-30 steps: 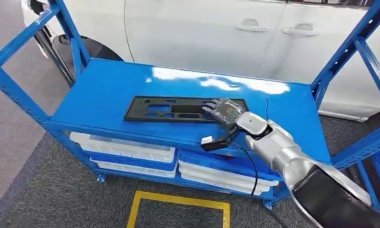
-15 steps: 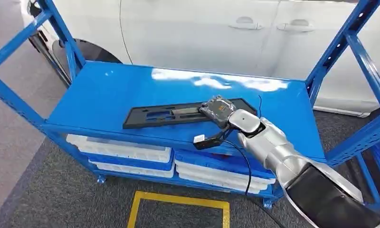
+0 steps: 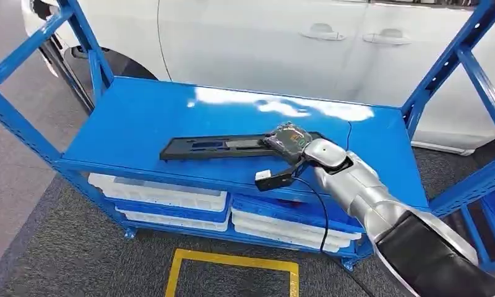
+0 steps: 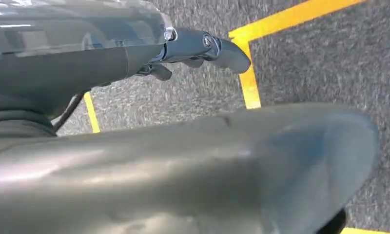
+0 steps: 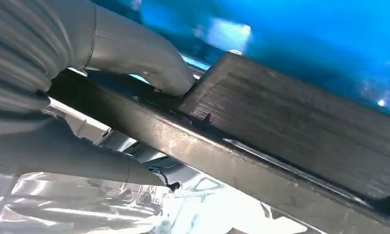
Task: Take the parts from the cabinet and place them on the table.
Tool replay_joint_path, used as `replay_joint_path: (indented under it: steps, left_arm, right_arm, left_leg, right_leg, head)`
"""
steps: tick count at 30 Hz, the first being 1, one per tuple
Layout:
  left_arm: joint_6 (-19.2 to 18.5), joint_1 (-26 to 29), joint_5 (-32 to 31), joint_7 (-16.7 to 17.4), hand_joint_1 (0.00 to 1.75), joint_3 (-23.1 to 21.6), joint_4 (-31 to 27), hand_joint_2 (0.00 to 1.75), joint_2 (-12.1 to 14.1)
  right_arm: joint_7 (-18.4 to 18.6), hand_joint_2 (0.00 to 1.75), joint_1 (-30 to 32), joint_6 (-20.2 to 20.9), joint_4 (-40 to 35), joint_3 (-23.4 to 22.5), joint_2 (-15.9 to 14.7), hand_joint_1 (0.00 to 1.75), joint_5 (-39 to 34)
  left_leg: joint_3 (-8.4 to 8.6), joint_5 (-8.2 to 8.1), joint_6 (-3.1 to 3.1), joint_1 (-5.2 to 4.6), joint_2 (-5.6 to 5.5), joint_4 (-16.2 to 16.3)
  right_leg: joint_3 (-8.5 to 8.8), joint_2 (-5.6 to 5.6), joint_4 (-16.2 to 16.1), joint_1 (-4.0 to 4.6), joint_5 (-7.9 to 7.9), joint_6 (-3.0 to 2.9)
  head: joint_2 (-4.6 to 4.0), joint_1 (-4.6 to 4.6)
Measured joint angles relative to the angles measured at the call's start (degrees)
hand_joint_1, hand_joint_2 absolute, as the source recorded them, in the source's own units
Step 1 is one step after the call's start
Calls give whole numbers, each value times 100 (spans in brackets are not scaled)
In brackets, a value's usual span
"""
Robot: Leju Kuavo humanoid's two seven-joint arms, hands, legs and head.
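A long flat black plastic part (image 3: pixel 214 147) with several cut-outs lies across the top of the blue cabinet shelf (image 3: pixel 140 117). My right hand (image 3: pixel 288 139) grips its right end, which sits a little higher than the left end. In the right wrist view the grey thumb (image 5: pixel 149 63) presses on the edge of the black part (image 5: pixel 290 126), with the other fingers wrapped on its other side. My left hand (image 4: pixel 203 46) hangs over the grey carpet, fingers apart and holding nothing.
White and blue trays (image 3: pixel 164 195) are stacked on the lower shelf. Blue uprights (image 3: pixel 443 74) frame both ends of the cabinet. A white car (image 3: pixel 263 43) stands right behind it. A yellow floor marking (image 3: pixel 232 263) lies in front on the grey carpet.
My right hand has closed on the part's right end and raised it slightly, so the part now lies slanted on the shelf. The view has shifted a little.
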Motion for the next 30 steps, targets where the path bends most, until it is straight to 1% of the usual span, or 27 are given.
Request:
replay_joint_path:
  steps: [1,2,3,4,5,6,7,8,9,10,12,13,14,15,16,17,18,19,20,21,23,24,25,26,28,29,30]
  left_arm:
    - [0,-7,0,-4,0,0,0,0,0]
    - [0,-7,0,-7,0,0,0,0,0]
    - [0,-2,0,-17,0,0,0,0,0]
    - [0,3,0,-26,0,0,0,0,0]
    - [0,4,0,-28,0,0,0,175,0]
    - [2,3,0,-28,0,0,0,175,0]
    - [4,3,0,-28,0,0,0,175,0]
    - [15,5,0,-28,0,0,0,175,-7]
    - [22,1,4,-28,0,0,0,175,-9]
    - [39,3,18,-26,0,2,0,175,-7]
    - [68,18,63,-26,0,11,0,175,-7]
    - [61,16,83,-28,0,20,0,175,-7]
    - [30,13,98,-57,0,33,0,175,0]
    - [-9,15,109,-107,0,39,0,175,0]
    - [-22,20,109,-153,0,42,0,175,0]
    - [-22,25,109,-179,0,44,0,175,0]
    - [-2,32,118,-203,0,44,0,175,0]
    - [37,42,142,-236,0,48,0,175,0]
    - [81,52,186,-267,0,59,0,175,0]
    - [142,58,240,-312,0,92,0,175,6]
    - [210,66,319,-380,0,149,0,175,28]
    - [238,71,345,-411,0,168,0,175,35]
    - [251,80,376,-444,0,181,0,175,37]
    - [267,98,387,-457,0,197,0,175,46]
    - [278,125,396,-472,0,243,0,175,74]
    - [282,128,387,-470,0,251,0,175,76]
    - [293,119,350,-424,0,254,0,175,79]
  right_arm:
    - [-80,175,7,41,0,-30,0,175,-104]
    - [-223,175,27,114,-13,-70,9,175,-298]
    - [-425,175,51,243,-64,-148,15,175,-592]
    - [-665,175,60,438,-148,-257,15,175,-981]
    - [-847,175,62,620,-250,-363,15,175,-1291]
    - [-1032,175,55,901,-475,-521,15,175,-1704]
    - [-1086,175,45,1159,-729,-665,11,175,-2089]
    - [-1091,175,15,1411,-1002,-805,11,175,-2476]
    - [-1099,175,-20,1664,-1303,-926,11,175,-2903]
    - [-1119,175,-54,1865,-1542,-992,11,175,-3238]
    - [-1156,175,-49,2369,-2074,-1092,15,175,-4084]
    - [-1156,175,-46,2547,-2302,-1145,15,175,-4412]
    - [-1158,175,-38,2765,-2529,-1204,15,175,-4867]
    - [-1158,175,-39,2947,-2731,-1274,-7,175,-5225]
    - [-1158,175,-33,3093,-2910,-1336,-31,175,-5551]
    - [-1154,175,5,3269,-3109,-1385,-72,175,-5860]
    - [-1119,175,93,3428,-3308,-1414,-123,175,-6165]
    - [-1049,175,228,3614,-3542,-1438,-186,175,-6508]
    - [-959,175,380,3797,-3769,-1453,-243,175,-6871]
    - [-847,175,529,4003,-4061,-1462,-314,175,-7293]
    - [-655,175,734,4295,-4495,-1471,-396,175,-8034]
    - [-567,175,829,4382,-4774,-1477,-446,175,-8367]
    - [-477,175,915,4411,-5013,-1502,-499,175,-8606]
    - [-367,175,1014,4411,-5253,-1528,-505,175,-8822]
    - [-171,175,1156,4387,-5651,-1623,-505,175,-9212]
    - [-123,175,1192,4373,-5764,-1659,-505,175,-9298]
    - [-78,175,1207,4371,-5875,-1703,-505,175,-9355]
  left_leg:
    - [-3,1,13,-4,1,1]
    - [-5,-3,21,-13,0,3]
    - [-7,-6,28,-17,-1,8]
    - [-7,-7,28,-20,-5,12]
    - [-5,-10,29,-21,-13,17]
    - [2,-16,25,-23,-19,24]
    - [21,-27,11,-27,-18,30]
    - [28,-39,-6,-31,-15,31]
    - [2,-50,-31,-80,12,39]
    - [-26,-46,-44,-74,32,50]
    - [-30,-27,-98,-60,56,24]
    - [-18,-37,-131,-71,59,26]
    - [-43,-107,-167,-56,59,89]
    - [-123,-266,-207,-62,67,297]
    - [-294,-489,-228,-44,70,682]
    - [-513,-715,-252,-29,72,1172]
    - [-715,-874,-271,-20,73,1615]
    - [-817,-888,-285,-13,74,1829]
    - [-781,-772,-296,-2,76,1741]
    - [-615,-555,-301,15,78,1395]
    - [-113,-73,-311,57,51,391]
    - [26,-165,-308,64,-35,187]
    - [12,-143,-236,50,-20,116]
    - [3,-141,-213,32,22,134]
    - [8,-139,-142,0,71,119]
    - [31,-107,-78,35,108,67]
    - [37,-104,-53,27,128,58]
  right_leg:
    - [-210,14,472,-6,-236,10]
    - [-441,16,980,-10,-430,19]
    - [-628,17,1370,-11,-534,23]
    - [-701,17,1489,-11,-500,20]
    - [-649,16,1338,-10,-339,8]
    - [-476,16,950,-7,-79,-18]
    - [-229,8,404,-1,216,-61]
    - [-15,-39,-99,14,439,-112]
    - [69,-97,-207,76,363,-120]
    - [75,-87,-351,75,324,-127]
    - [50,-50,-329,88,322,-135]
    - [65,-43,-377,54,342,-167]
    - [109,-59,-427,26,367,-195]
    - [124,-59,-441,27,369,-233]
    - [125,-66,-440,34,367,-251]
    - [131,-65,-440,45,362,-265]
    - [137,-63,-439,51,358,-270]
    - [146,-55,-437,54,355,-269]
    - [156,-40,-432,52,347,-259]
    - [164,-19,-423,46,338,-246]
    - [165,35,-367,32,293,-193]
    - [133,62,-337,46,267,-160]
    - [97,97,-283,56,262,-138]
    - [82,122,-304,50,287,-99]
    - [79,169,-328,27,299,-43]
    - [66,179,-299,11,252,-11]
    - [15,154,-164,-1,146,2]
  head:
    - [0,0]
    - [0,0]
    - [0,0]
    - [0,0]
    - [0,0]
    - [0,0]
    - [0,0]
    - [0,0]
    - [0,0]
    - [0,0]
    - [0,0]
    - [0,0]
    - [0,0]
    - [0,-2]
    - [0,0]
    - [0,0]
    - [0,0]
    - [0,0]
    - [0,0]
    - [0,0]
    - [0,0]
    - [0,0]
    - [-2,0]
    - [0,0]
    - [0,0]
    - [0,0]
    - [0,0]
